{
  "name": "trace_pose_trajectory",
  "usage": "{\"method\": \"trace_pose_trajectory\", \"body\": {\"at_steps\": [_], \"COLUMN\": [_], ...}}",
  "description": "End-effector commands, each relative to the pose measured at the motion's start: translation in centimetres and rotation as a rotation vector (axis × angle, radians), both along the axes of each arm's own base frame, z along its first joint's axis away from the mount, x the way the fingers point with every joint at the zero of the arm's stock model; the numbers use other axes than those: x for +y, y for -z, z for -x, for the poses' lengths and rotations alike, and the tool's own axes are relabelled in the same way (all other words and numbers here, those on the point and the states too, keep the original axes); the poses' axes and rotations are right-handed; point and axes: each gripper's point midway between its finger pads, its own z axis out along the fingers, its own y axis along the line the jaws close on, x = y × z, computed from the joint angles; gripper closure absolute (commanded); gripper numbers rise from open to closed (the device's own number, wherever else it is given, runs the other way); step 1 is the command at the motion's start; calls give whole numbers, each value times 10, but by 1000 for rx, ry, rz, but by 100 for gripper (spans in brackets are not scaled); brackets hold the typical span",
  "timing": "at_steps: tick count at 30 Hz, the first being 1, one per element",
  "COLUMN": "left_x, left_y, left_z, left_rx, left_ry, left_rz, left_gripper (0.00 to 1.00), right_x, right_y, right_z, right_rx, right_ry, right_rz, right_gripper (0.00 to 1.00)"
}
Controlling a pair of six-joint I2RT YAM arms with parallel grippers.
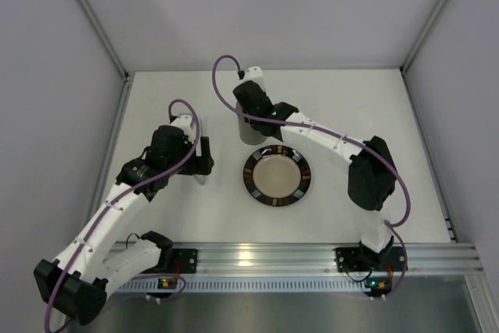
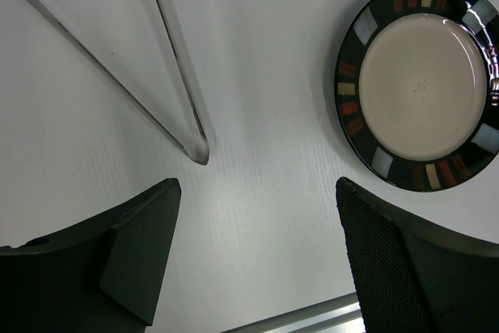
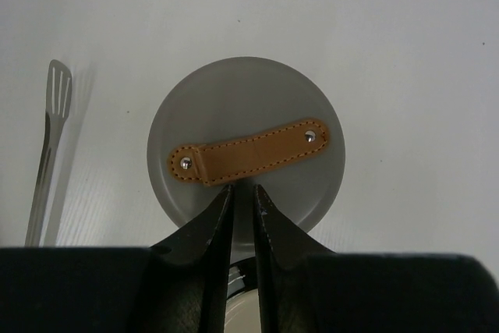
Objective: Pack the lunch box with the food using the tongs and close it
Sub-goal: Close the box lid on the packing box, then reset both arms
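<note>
The lunch box [image 1: 249, 135] stands upright behind the plate, and its flat grey lid [image 3: 242, 99] with a tan strap [image 3: 249, 152] sits on its mouth. My right gripper [image 3: 242, 187] hovers over the lid's near side, just short of the strap. Its jaws are a narrow gap apart with nothing between them. The silver tongs [image 2: 198, 146] lie flat on the table left of the lunch box, also seen in the right wrist view [image 3: 51, 134]. My left gripper [image 2: 257, 189] is wide open above bare table, just short of the tongs' joined end. No food is in view.
A dark round plate [image 1: 248, 178] with a coloured rim [image 2: 347, 107] and a bare cream middle lies in front of the lunch box, between the two arms. The aluminium rail [image 1: 257, 255] runs along the near edge. Grey walls close in the table on three sides.
</note>
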Motion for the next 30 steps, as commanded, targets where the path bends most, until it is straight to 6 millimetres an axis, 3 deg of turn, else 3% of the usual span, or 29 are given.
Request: {"method": "trace_pose_trajectory", "body": {"at_steps": [1,7,10,12,13,14,16,17,18,19,26,30], "left_x": [-1,-2,-2,-2,-3,-3,-4,-4,-4,-3,-2,-1], "left_y": [-2,-3,-1,-1,-1,-1,-1,-1,-2,-3,-3,-5], "left_z": [-3,-3,-3,-3,-2,-2,-2,-2,-2,-2,-3,-2], "left_rx": [-14,-18,-14,-12,-12,-13,-13,-13,-17,-21,-25,-31], "left_ry": [-2,-2,0,3,6,6,8,9,9,7,-1,-4], "left_rz": [1,2,1,1,2,3,4,3,5,7,0,1], "left_gripper": [14,14,14,14,14,14,14,14,14,14,14,14], "right_x": [-5,-13,-27,-43,-55,-63,-79,-97,-107,-125,-198,-224], "right_y": [-6,-47,-77,-102,-127,-120,-127,-130,-130,-130,-97,-93], "right_z": [-7,-2,10,24,35,43,56,71,79,95,163,184], "right_rx": [-4,-68,-118,-162,-200,-191,-198,-205,-206,-213,-184,-211], "right_ry": [13,16,24,35,42,44,67,79,90,108,170,183], "right_rz": [-18,-71,-133,-187,-240,-237,-268,-283,-293,-322,-399,-422], "right_gripper": [85,84,75,60,55,43,30,13,4,0,1,0]}}
